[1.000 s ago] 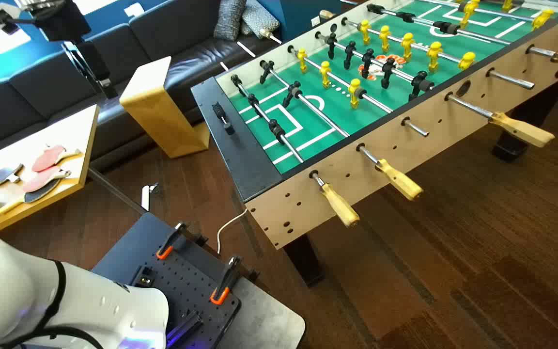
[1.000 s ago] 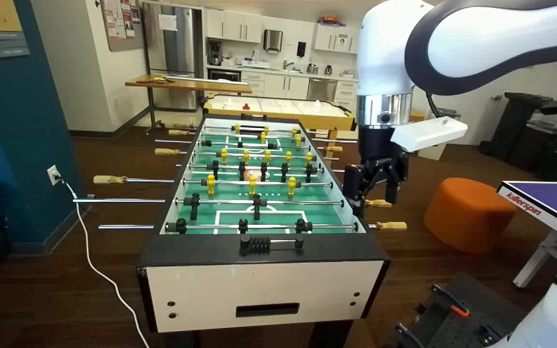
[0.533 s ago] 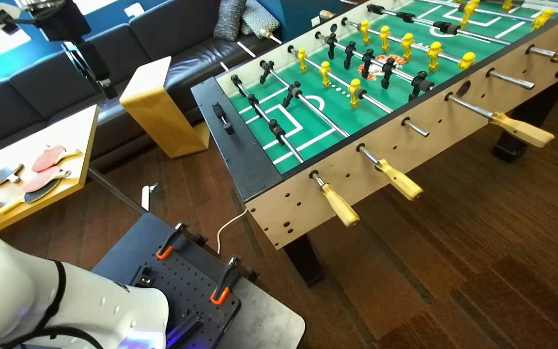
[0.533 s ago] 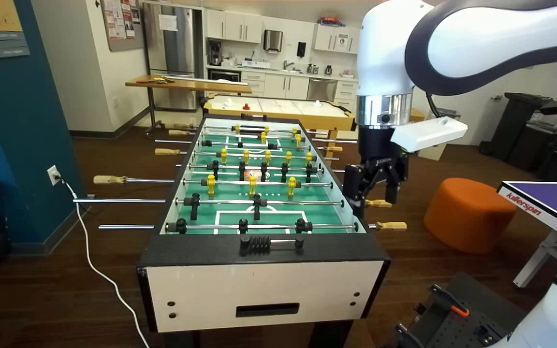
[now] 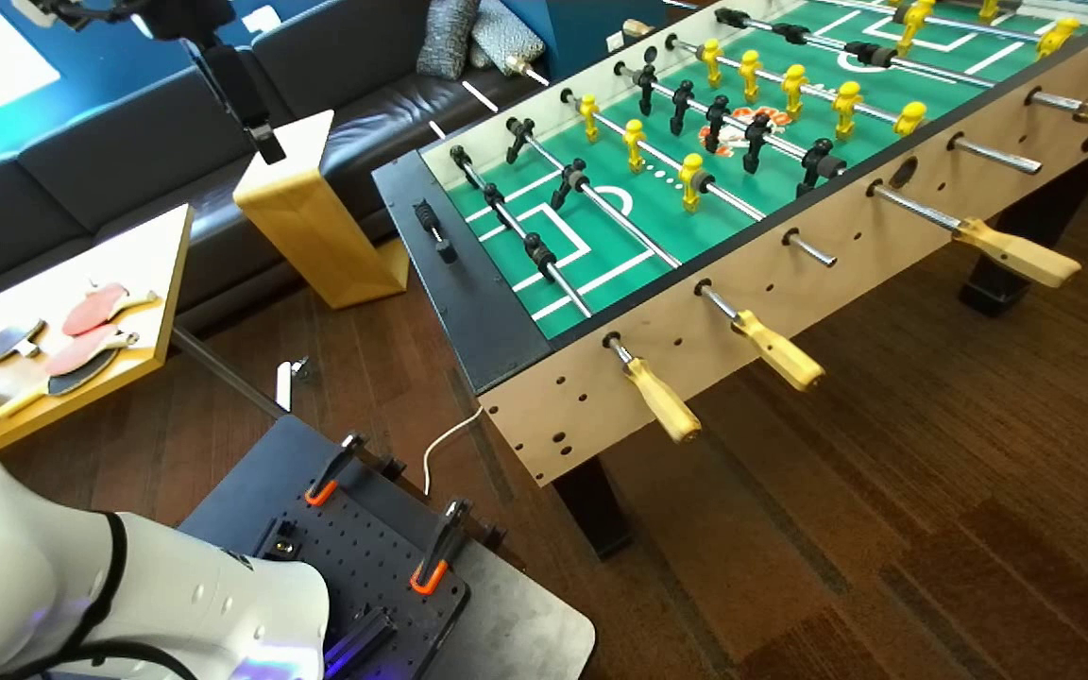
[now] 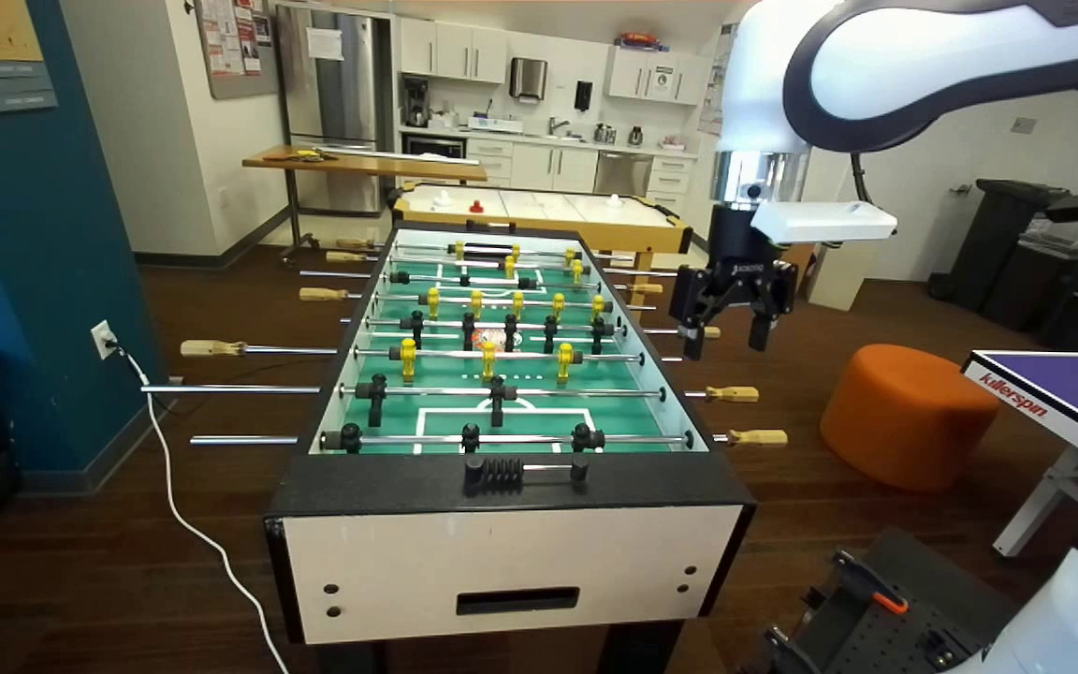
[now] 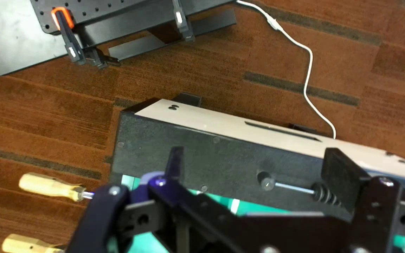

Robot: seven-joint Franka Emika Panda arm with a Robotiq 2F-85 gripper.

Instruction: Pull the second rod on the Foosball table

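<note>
The foosball table (image 5: 601, 406) has a green field and steel rods, and shows in both exterior views (image 6: 511, 562). The second rod (image 6: 586, 393) from the near end carries black figures; in an exterior view it shows too (image 5: 634, 231). Its wooden handle (image 5: 780, 351) sticks out of the side, also in an exterior view (image 6: 733, 394) and at the wrist view's lower left edge (image 7: 23, 244). My gripper (image 6: 726, 342) hangs above the near end of the table, fingers pointing down, spread apart with nothing between them. In the wrist view the gripper (image 7: 253, 161) shows the black end rail below.
The first rod's handle (image 5: 662, 401) lies close to the second's. A score counter (image 7: 325, 195) stands on the end rail. A clamped base board (image 5: 365, 548), a wooden side table (image 5: 298, 198), an orange stool (image 6: 909, 417) and a white cable (image 7: 309, 66) are around.
My gripper has risen and shifted; the second rod's handle, partly covered by the fingers before, now shows fully. The rods look unmoved. The first two moments look alike.
</note>
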